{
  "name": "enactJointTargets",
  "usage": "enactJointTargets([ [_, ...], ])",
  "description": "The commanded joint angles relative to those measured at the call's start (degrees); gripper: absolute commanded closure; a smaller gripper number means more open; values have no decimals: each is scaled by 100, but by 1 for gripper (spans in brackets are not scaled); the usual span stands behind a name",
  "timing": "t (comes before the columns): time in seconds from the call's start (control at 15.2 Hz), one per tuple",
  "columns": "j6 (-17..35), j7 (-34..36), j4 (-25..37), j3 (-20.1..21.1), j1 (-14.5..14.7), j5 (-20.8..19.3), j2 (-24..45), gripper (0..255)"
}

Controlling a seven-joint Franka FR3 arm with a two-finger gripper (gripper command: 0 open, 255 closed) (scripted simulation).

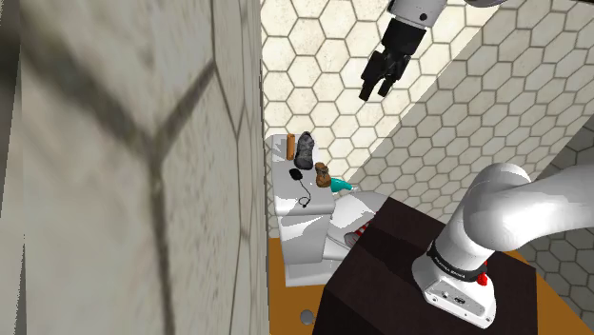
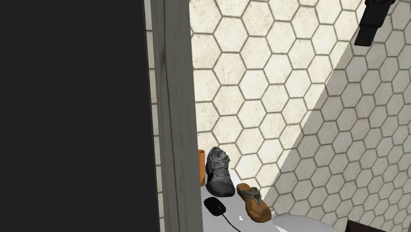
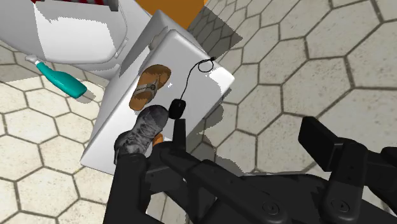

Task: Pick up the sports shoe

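High above the white ledge (image 1: 284,195), the gripper (image 1: 375,93) hangs with fingers wide; best move sideways over the shoe first, then descend, straddling the grey sports shoe (image 1: 305,149) across its width.

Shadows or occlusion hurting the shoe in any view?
Shoulder view: the near wall carries broad shadow bands; the grey sports shoe is lit. Second exterior view: black area at left, diagonal shadow on the hex tiles, shoe outside it. Wrist view: the gripper overlaps one end of the shoe.
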Motion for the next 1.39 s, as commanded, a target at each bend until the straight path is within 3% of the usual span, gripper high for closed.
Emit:
enactJointTargets([
  [0.0,0,0,0,0,0,0,0,0],
  [0.66,2358,1064,-932,507,-480,-66,1044,0],
  [1.32,4525,2443,-966,1019,-1159,-572,2870,0],
])
